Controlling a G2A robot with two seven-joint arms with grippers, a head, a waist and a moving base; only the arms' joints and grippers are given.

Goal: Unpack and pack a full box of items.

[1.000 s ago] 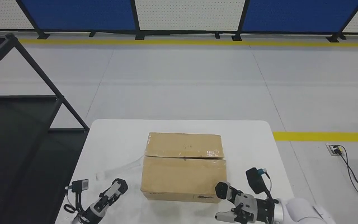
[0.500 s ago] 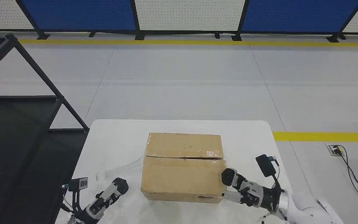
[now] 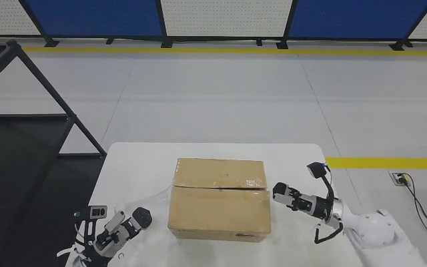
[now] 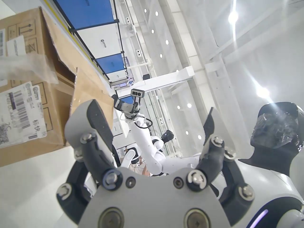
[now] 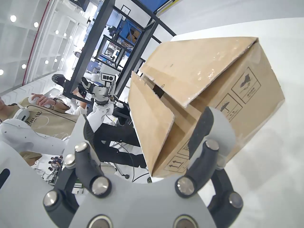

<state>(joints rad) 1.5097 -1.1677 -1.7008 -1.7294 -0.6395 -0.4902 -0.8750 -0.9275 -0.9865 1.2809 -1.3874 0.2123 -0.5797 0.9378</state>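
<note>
While the right gripper point(image 3: 279, 193) hangs with fingers spread wide just beside the right end of the box point(image 3: 220, 200), its own wrist view catches what the overhead look flattens: the two top flaps do not quite meet, and a dark gap shows at the seam. Across the table point(image 3: 133, 167), the left gripper point(image 3: 137, 217) sits low at the near left, jaws also parted and empty, apart from the box's labelled left end, where clear plastic wrap point(image 4: 23, 67) lies.
</note>
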